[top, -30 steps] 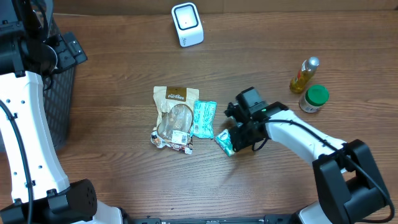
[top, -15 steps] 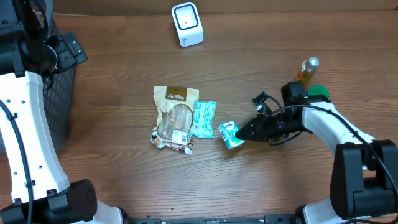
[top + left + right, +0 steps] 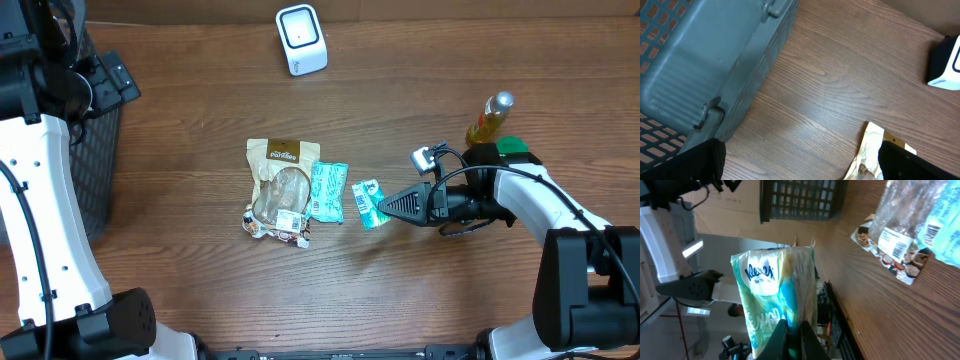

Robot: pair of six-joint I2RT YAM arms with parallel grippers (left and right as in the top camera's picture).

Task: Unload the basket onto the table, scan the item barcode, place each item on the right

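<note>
Tissue pack (image 3: 368, 203) newly upright, barcode unseen

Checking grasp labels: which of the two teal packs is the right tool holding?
The pack pinched in the right tool, set apart from the snack bag. The other teal pack lies flat right beside that bag, with no tool on it.

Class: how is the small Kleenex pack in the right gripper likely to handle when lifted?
The Kleenex pack is probably light and squashy: its wrapper creases where the right gripper pinches one edge. The glossy film looks slippery, so it might slide or droop from that thin hold.
</note>
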